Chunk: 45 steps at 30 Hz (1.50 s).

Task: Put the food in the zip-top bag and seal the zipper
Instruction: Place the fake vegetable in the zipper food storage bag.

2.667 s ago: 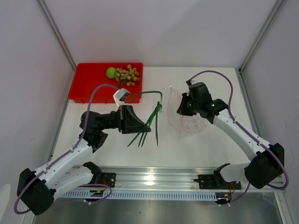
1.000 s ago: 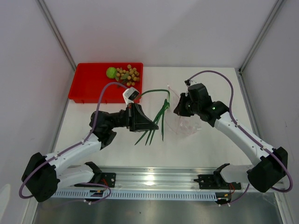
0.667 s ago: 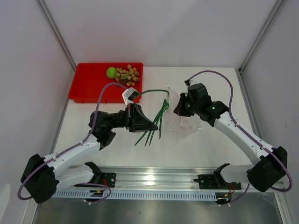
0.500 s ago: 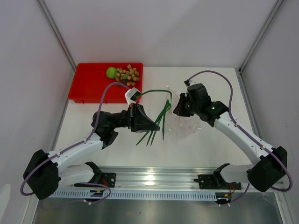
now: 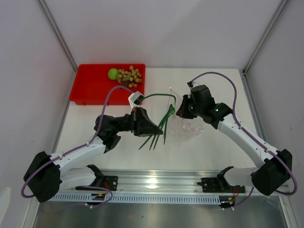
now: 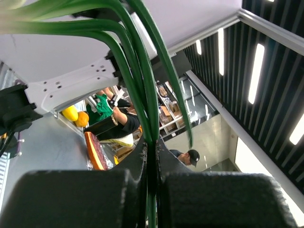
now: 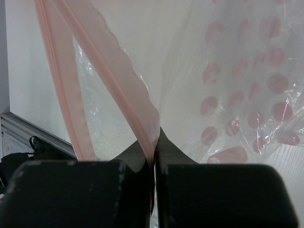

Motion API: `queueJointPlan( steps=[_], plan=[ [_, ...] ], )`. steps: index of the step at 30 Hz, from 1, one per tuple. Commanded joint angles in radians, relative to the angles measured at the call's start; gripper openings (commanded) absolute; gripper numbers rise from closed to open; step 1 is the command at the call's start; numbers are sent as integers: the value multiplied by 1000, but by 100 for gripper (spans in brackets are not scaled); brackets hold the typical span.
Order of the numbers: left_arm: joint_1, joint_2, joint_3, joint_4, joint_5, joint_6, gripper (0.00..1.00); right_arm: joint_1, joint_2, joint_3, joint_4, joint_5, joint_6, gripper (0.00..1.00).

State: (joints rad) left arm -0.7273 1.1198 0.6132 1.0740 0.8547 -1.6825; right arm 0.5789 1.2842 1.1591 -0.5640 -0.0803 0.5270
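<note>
My left gripper [image 5: 151,127] is shut on the sprig of long green leaves [image 5: 163,122] and holds it above the table, its bent part close to the bag's mouth. In the left wrist view the leaves [image 6: 142,90] run up from between the shut fingers. My right gripper [image 5: 180,110] is shut on the pinkish zipper [image 7: 118,90] of the clear zip-top bag [image 5: 187,126], holding its mouth lifted and open. The bag [image 7: 228,80] has red dots printed on it. The lime-green fruit [image 5: 113,73] and the tan-brown bunch [image 5: 130,76] lie in the red tray [image 5: 90,85].
The red tray sits at the back left of the white table. A metal rail [image 5: 156,183] runs along the near edge. White walls with metal posts enclose the back and sides.
My left gripper has carried the green sprig to the right, from the table's middle toward the bag's mouth. My right gripper has shifted slightly left with the bag's edge.
</note>
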Motion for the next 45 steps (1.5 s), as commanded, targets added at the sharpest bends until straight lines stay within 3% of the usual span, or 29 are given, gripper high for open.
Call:
queueJointPlan(
  steps=[1, 7, 11, 14, 15, 17, 26, 33, 45],
  plan=[
    [-11, -11, -53, 27, -32, 7, 1, 2, -37, 19, 13, -16, 18, 0],
    [-9, 69, -99, 56, -57, -19, 1, 4, -66, 21, 18, -47, 34, 0],
    [-11, 100, -107, -24, -75, -23, 1, 4, -77, 19, 15, -46, 37, 0],
    [-12, 77, -45, -274, -86, 47, 1, 7, -83, 14, 27, -44, 30, 0],
    [-12, 66, -23, -465, -100, 75, 1, 16, -85, 14, 32, -41, 27, 0],
    [-12, 32, 50, -644, -134, 167, 1, 30, -86, 10, 39, -21, 2, 0],
    [-14, 74, 291, -1203, -327, 329, 1, 96, -82, -25, 73, -18, -47, 0],
    [-8, 169, 327, -1234, -479, 380, 1, 142, -86, -38, 72, -4, -58, 0],
    [3, 354, 459, -1401, -664, 418, 19, 163, -74, -35, 73, -9, -25, 0]
  ],
)
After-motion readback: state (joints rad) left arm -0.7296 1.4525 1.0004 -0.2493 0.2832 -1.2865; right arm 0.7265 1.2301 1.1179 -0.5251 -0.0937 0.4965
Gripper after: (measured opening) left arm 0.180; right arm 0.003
